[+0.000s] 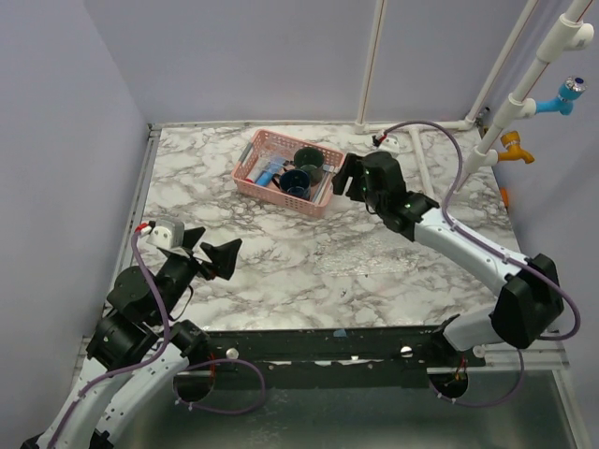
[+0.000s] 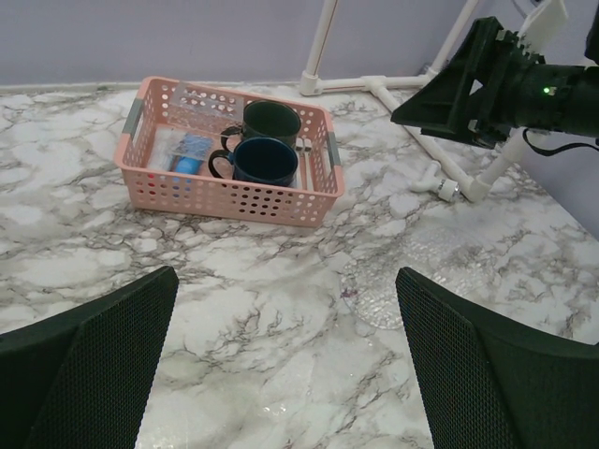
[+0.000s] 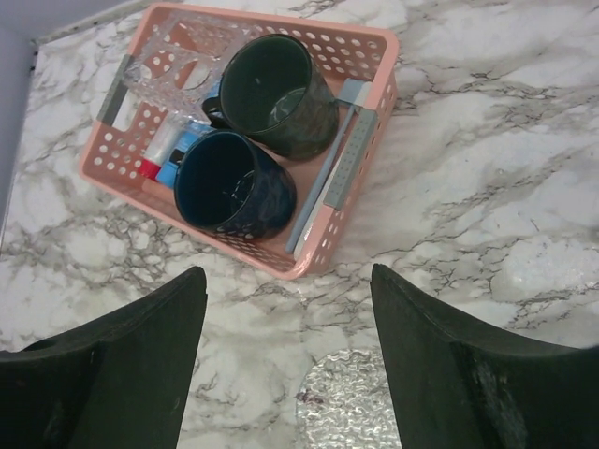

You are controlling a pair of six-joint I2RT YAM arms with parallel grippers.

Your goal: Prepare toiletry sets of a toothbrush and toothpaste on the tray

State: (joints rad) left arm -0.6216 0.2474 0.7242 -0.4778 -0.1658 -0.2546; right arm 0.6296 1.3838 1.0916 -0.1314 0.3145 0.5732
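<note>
We've nothing set out yet: mugs (image 3: pixel 271 94), tubes (image 3: pixel 182 150) and toothbrush (image 3: pixel 316 206) all sit in the pink basket (image 3: pixel 379 42), the clear tray (image 3: pixel 346 402) lies bare nearby, left claw (image 2: pixel 285 281) and right claw (image 3: pixel 287 271) both gaping, unloaded

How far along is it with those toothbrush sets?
Nothing looks done: the navy mug, dark green mug, small blue tubes and slim light-blue plastic toothbrush all sit in the pink lattice basket. In hand: nothing; the right gripper hovers open by the basket, the left gripper hangs open, farther from it. Left: everything, since the clear plastic tray, barely visible, bears nothing.
</note>
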